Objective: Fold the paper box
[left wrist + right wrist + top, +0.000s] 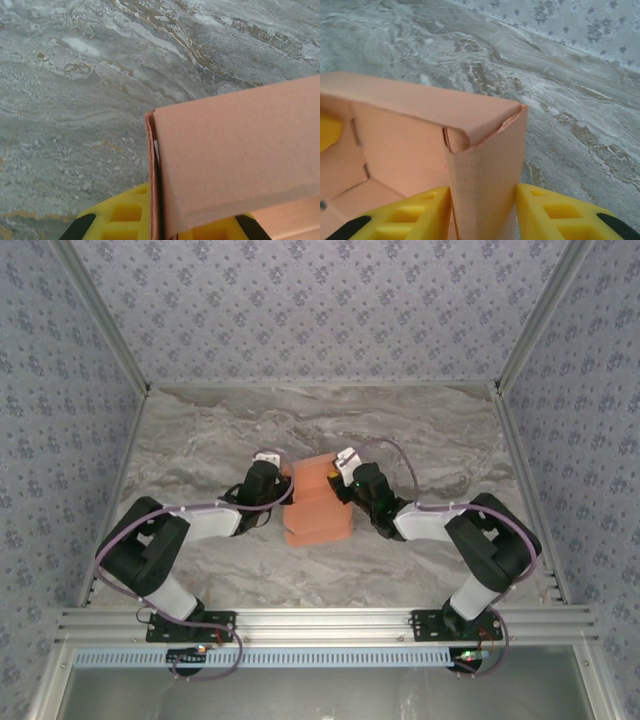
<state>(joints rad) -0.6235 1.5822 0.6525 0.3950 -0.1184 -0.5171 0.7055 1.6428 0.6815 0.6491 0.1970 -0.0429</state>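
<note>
The salmon-orange, thin cardboard paper box (318, 502) sits half-formed at the middle of the top view. It rests on the grey marbled table (200, 445), with some of its walls raised. The left gripper (284, 486) meets its left side and the right gripper (341, 480) its upper right corner.

In the left wrist view the box (240, 160) fills the lower right. A thin upright wall edge runs down to the bottom centre, where the left gripper (156, 227) is clamped tight on it, with yellow fingers (120, 215) on either side.

In the right wrist view the box (420, 107) spans the left and centre, its inside open at the lower left. The right gripper (482, 217) is closing on the standing corner wall, with its yellow fingers (555, 210) on either side.
</note>
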